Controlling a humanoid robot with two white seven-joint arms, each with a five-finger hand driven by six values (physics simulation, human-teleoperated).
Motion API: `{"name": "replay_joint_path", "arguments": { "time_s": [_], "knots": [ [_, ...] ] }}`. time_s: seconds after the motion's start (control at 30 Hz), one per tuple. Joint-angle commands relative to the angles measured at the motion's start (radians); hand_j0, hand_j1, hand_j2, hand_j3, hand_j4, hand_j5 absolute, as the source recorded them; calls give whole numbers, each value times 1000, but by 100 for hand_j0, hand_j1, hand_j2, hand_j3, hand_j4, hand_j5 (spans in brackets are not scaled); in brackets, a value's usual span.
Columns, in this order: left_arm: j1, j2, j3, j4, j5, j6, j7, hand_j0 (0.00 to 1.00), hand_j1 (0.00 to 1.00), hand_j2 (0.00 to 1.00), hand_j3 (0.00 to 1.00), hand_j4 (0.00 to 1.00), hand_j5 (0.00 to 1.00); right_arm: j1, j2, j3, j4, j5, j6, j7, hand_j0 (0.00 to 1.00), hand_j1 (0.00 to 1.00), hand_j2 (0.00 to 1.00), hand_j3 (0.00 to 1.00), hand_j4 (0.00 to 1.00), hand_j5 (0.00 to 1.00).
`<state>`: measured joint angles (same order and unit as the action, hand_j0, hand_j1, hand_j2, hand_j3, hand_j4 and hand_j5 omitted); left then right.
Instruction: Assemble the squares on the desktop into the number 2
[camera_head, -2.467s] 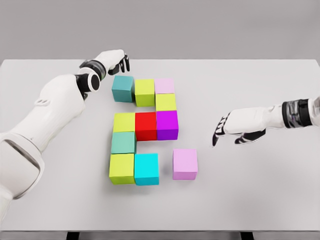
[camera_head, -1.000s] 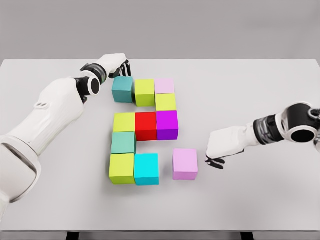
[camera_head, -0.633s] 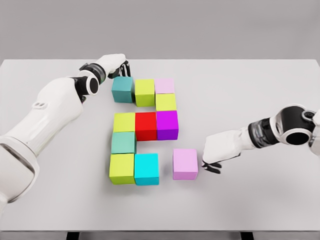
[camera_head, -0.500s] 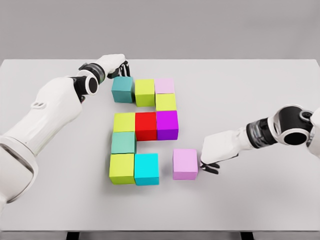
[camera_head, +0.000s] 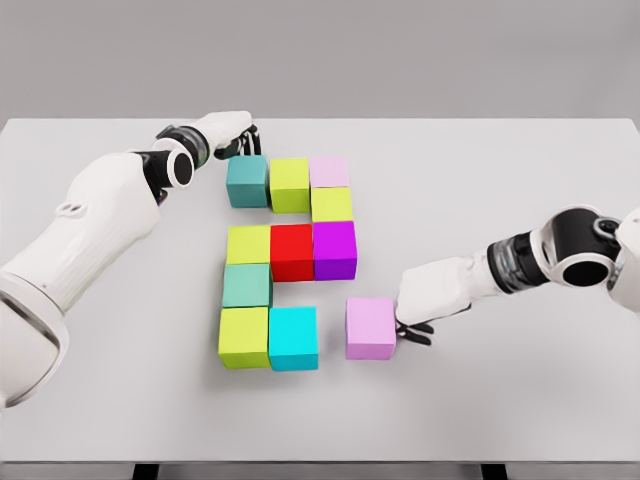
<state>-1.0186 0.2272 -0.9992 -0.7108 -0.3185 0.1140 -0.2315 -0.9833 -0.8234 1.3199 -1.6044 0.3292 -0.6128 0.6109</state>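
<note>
Head view: eleven coloured squares sit on the white worktop (camera_head: 520, 180), ten of them already packed into most of a 2. The top row runs dark teal square (camera_head: 246, 180), lime square (camera_head: 289, 184), pale pink square (camera_head: 329, 171); below that a yellow-green square (camera_head: 331, 204) drops to a middle row of yellow square (camera_head: 248, 244), red square (camera_head: 292, 251) and purple square (camera_head: 334, 249). A teal square (camera_head: 246, 285) leads down to the bottom row, lime-yellow square (camera_head: 243, 336) and cyan square (camera_head: 292, 337).

The pink square (camera_head: 370, 327) stands just beside the cyan one, a narrow gap between them. The right hand (camera_head: 428, 295) presses against its right side, fingers (camera_head: 416, 333) curled down together at the square's lower right edge (touching it, not wrapped around it).

The step in hand looks like a sideways push to close that gap. It would go best low and centred on the side face, straight left, so the square slides without twisting, and stopped at contact so the cyan square is not shoved.

The left hand (camera_head: 222, 131) rests at the dark teal square's far left corner, its fingertips (camera_head: 247, 138) bent loosely downward, holding nothing.
</note>
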Motion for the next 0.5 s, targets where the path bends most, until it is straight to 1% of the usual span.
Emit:
{"name": "replay_joint_path", "arguments": {
  "time_s": [0.0, 0.27, 0.33, 0.47],
  "knots": [
    [0, 7, -15, -9, 32, 3, -32, 30, 30, 30, 30, 30, 30, 2, 6, -1, 0, -5, 2, 0, 18, 18, 18, 18, 18, 18],
    [2, 17, -15, -21, 35, 3, -48, 30, 30, 30, 30, 30, 30, 0, 9, 1, -2, -4, 2, 0, 18, 18, 18, 18, 18, 18],
    [2, 18, -15, -22, 36, 3, -75, 30, 30, 30, 30, 30, 30, 0, 15, 1, -2, -4, 2, 0, 18, 18, 18, 18, 18, 18],
    [0, 18, -15, -22, 38, 1, -81, 30, 30, 30, 30, 30, 30, 0, 21, 1, -2, -4, 2, 0, 18, 18, 18, 18, 18, 18]
  ]
}}
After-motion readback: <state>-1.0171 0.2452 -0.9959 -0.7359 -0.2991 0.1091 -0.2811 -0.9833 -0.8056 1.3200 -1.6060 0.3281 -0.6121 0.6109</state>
